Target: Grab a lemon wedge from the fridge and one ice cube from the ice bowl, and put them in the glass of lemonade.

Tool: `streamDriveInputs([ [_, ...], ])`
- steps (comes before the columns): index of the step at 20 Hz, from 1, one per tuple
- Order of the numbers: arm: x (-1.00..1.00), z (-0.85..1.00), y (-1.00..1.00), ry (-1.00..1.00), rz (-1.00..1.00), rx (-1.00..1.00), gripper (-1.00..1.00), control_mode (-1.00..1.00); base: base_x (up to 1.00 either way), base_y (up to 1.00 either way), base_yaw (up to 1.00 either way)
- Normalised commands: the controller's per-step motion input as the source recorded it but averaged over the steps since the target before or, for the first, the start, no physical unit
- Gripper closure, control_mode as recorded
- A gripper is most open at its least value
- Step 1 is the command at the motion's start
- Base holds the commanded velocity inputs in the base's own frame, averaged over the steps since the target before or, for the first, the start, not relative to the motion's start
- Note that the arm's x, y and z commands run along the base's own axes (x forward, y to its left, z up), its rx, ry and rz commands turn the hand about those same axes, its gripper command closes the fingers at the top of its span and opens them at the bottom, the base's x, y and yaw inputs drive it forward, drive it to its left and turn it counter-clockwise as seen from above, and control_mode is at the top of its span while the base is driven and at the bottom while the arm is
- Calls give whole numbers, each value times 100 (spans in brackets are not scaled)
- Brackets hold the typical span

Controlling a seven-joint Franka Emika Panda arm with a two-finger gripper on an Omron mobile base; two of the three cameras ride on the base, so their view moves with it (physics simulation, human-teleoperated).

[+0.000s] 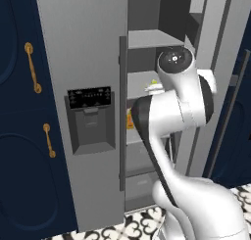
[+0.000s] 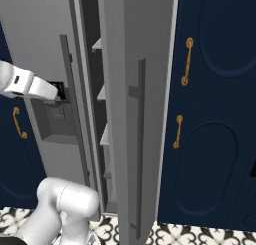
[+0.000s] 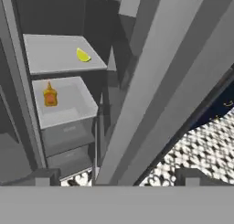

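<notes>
Hanging empty with its jaws spread wide, the gripper [image 3: 116,179] faced the open fridge [image 1: 83,62], where the lemon wedge [image 3: 82,56] lay on an upper shelf [image 3: 55,54] above an orange bottle [image 3: 50,95], likely ready to reach in.

Matt grey fridge [image 1: 83,48] panels, perhaps metal; glossy gold cabinet handles [image 2: 187,61].
</notes>
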Motion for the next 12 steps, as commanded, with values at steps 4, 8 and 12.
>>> streamDriveInputs([
  [4, 100, -3, 61, 3, -17, -42, -100, -100, 0, 0, 0],
  [8, 100, 0, 11, 23, -13, -50, -100, -100, 0, 0, 0],
  [12, 100, 0, -39, 32, -6, -45, -100, -100, 0, 0, 0],
])
